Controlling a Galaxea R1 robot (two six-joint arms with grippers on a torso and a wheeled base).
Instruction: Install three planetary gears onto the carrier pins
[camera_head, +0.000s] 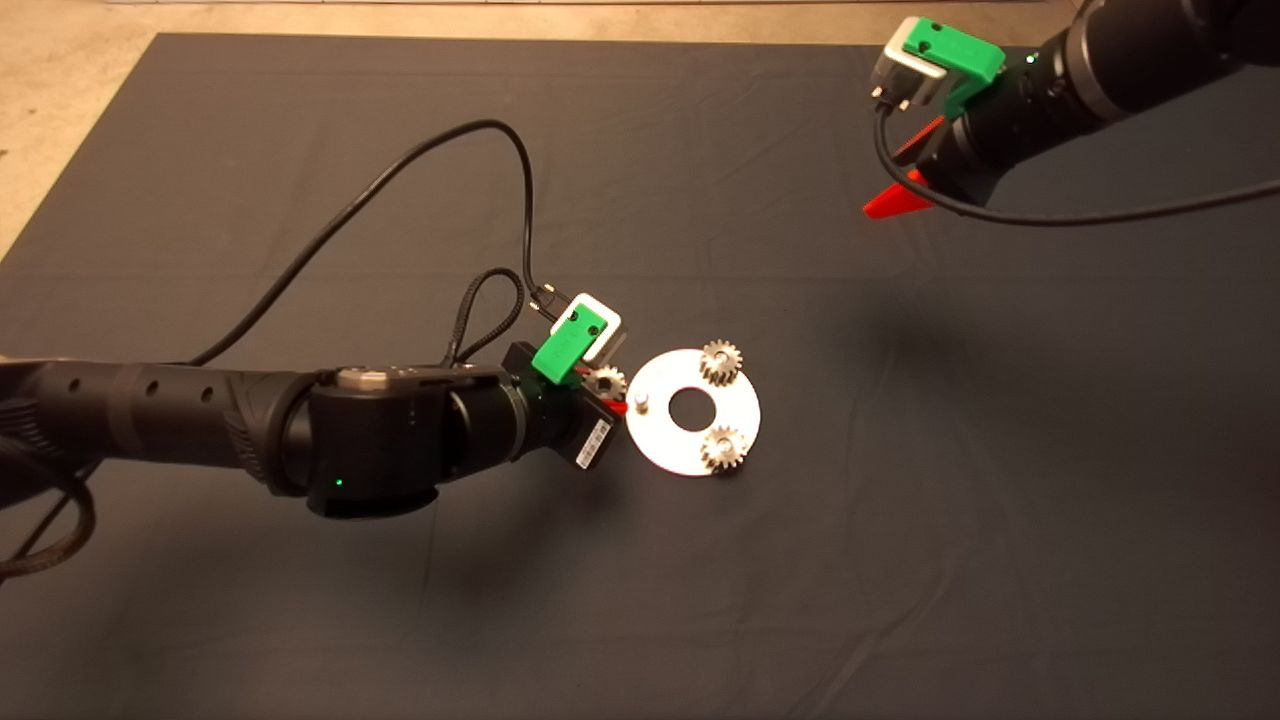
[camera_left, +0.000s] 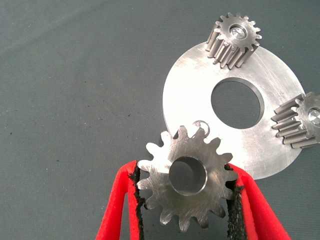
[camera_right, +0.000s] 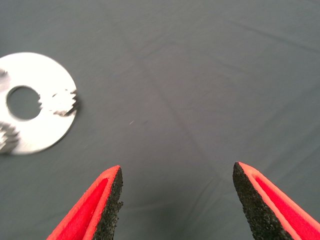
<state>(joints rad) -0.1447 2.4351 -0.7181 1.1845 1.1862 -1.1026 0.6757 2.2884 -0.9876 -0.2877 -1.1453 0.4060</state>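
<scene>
The landmark is the carrier disc (camera_head: 692, 442), a flat round silver plate with a centre hole, lying on the dark mat (camera_head: 640, 600) that covers the tabletop.

Planetary gears on the disc: two. One seated gear (camera_head: 720, 361) stands on the far part of the disc, its pin end visible in the bore in the left wrist view (camera_left: 234, 40). A second seated gear (camera_head: 722, 448) stands on the near part of the disc, at its rim (camera_left: 299, 121). Both sit upright with teeth clear of each other and of the centre hole.

The vacant pin (camera_head: 642, 403) stands upright on the side of the disc facing the left arm, with nothing on it. In the left wrist view only its tip (camera_left: 202, 123) shows, just beyond the held gear's teeth.

Left gripper (camera_head: 606, 392): positioned at the disc's edge on the vacant-pin side, arm coming in from that side. Its jaws are closed narrowly on the third gear (camera_left: 187, 181), the black pads (camera_left: 139, 192) pressing opposite sides of the toothed rim. The gear's flat face and open bore are turned toward the wrist camera. The gear appears to be beside the vacant pin rather than on it, though the head view is partly blocked by the gripper body.

Right gripper (camera_head: 900, 190): held well apart from the disc, above the far corner of the mat. Its jaws are spread wide with nothing between them; the right wrist view shows bare mat between the fingers (camera_right: 107, 205) and the disc (camera_right: 47, 132) off to one side.
</scene>
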